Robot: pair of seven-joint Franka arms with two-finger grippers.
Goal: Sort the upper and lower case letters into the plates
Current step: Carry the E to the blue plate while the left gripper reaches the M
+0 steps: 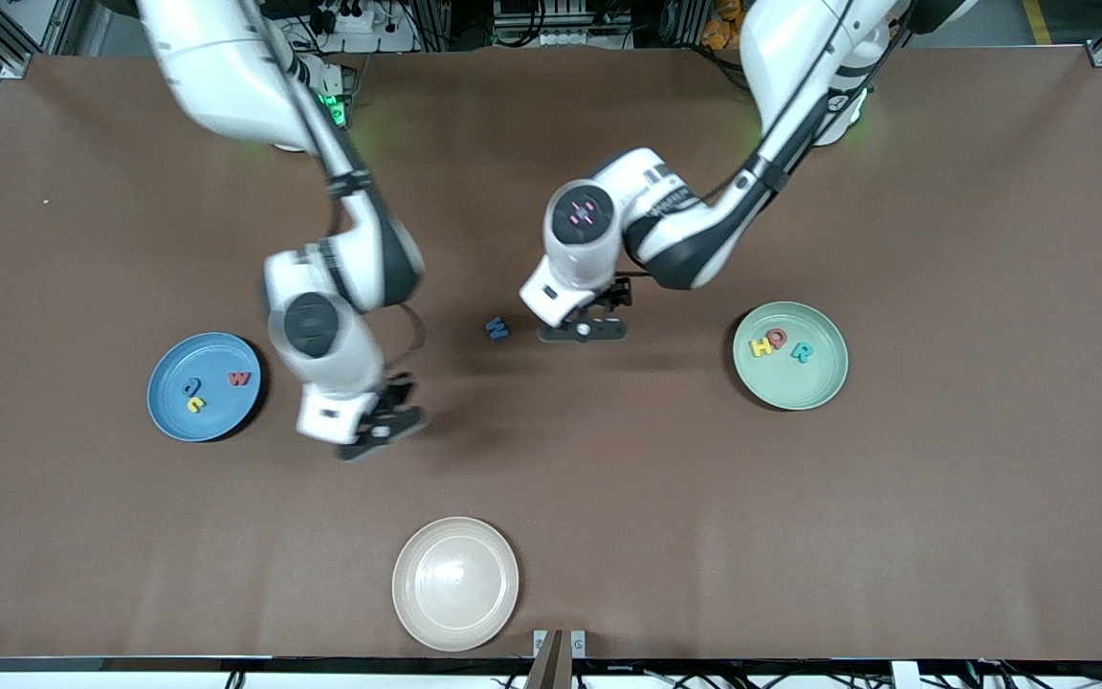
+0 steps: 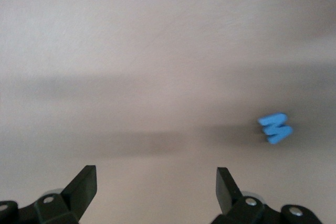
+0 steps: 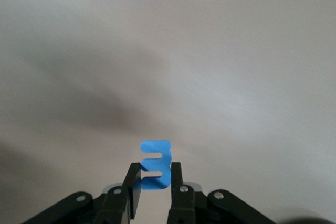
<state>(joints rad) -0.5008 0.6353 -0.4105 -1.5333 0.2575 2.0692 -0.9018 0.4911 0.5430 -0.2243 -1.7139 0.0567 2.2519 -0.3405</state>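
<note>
Blue letter (image 3: pixel 156 164) upright, clamped in right gripper (image 3: pixel 155 181) over bare table, left gripper (image 2: pixel 156 184) spread wide beside blue M (image 2: pixel 275 128).

My right jaws (image 3: pixel 155 182) grip one letter (image 3: pixel 155 170) above the surface (image 1: pixel 800 536), between the plate holding three letters (image 1: pixel 205 387) at the right arm's end and mid-surface. My left jaws (image 2: pixel 156 187) stand wide over bare surface, a loose letter (image 1: pixel 497 329) lying just beside them toward the right arm's end. Another plate with three letters (image 1: pixel 790 356) sits toward the left arm's end. A third plate (image 1: pixel 455 584) lies nearest the front camera.
</note>
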